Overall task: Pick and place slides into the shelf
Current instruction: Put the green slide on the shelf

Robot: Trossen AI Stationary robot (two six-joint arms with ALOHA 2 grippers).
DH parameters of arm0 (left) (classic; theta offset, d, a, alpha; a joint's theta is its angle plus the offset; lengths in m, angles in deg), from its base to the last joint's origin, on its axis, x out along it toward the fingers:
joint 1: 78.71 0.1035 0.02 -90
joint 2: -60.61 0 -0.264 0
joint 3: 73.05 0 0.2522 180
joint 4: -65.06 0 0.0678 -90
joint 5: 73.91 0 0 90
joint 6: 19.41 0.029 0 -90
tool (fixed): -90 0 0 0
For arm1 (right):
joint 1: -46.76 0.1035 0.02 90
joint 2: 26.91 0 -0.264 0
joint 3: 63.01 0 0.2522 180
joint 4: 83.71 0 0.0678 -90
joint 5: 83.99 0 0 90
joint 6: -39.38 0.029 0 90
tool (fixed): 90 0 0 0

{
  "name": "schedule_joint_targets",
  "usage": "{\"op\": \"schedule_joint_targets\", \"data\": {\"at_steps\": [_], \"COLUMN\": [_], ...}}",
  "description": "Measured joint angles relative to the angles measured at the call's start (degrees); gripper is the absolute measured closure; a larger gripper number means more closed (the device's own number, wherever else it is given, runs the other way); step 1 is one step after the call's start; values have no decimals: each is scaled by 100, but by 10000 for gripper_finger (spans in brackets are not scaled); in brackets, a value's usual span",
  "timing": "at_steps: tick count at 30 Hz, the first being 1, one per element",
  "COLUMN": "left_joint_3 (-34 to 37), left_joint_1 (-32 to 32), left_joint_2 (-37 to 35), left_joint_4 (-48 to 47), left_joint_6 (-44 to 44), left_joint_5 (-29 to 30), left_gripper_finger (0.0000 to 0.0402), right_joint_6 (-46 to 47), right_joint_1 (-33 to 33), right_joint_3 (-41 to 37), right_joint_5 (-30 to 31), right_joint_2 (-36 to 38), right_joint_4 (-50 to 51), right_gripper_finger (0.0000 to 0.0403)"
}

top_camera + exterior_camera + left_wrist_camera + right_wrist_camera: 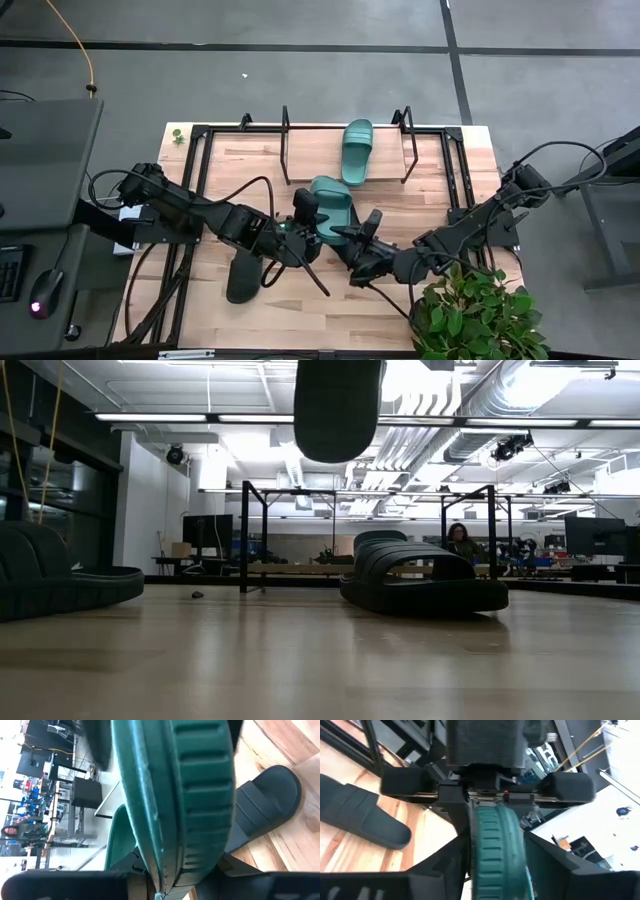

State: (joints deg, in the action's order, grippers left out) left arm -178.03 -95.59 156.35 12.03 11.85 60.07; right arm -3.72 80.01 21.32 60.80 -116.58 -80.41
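One teal slide lies flat on the shelf at the table's far side. A second teal slide hangs above the table's middle between my two grippers. My left gripper is shut on it from the left. My right gripper meets it from the right, and its fingers flank the ribbed surface. One black slide rests sole-down on the table near the front left. Another black slide lies below the grippers. My left gripper pinches one end of the teal slide between its two fingers. It comes from the table's left, slanting down, with the fingers along the slide. The slide stands on edge, lifted clear of the table. My right gripper has the same end of the slide between its two fingers, which lie against both sides. It comes level from the table's right, along the slide.
A potted plant stands at the near right corner, beside my right arm. Black frame bars rise at both ends of the shelf. The low view shows the two black slides on the table before the shelf posts.
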Motion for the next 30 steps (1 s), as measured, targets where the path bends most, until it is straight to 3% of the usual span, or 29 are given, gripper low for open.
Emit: {"op": "schedule_joint_targets", "data": {"at_steps": [12, 21, 30], "left_joint_3": [-2, -2, -9], "left_joint_1": [0, -4, 0], "left_joint_2": [-2, -2, -9], "left_joint_4": [5, 15, 35], "left_joint_6": [-13, -221, -479], "left_joint_5": [83, 299, 638], "left_gripper_finger": [318, 305, 204], "right_joint_6": [21, 103, 119], "right_joint_1": [-2, -28, -28], "right_joint_3": [0, 0, -2], "right_joint_5": [-81, -81, 138], "right_joint_2": [2, 2, 2], "right_joint_4": [48, 28, 28], "right_gripper_finger": [358, 354, 359]}}
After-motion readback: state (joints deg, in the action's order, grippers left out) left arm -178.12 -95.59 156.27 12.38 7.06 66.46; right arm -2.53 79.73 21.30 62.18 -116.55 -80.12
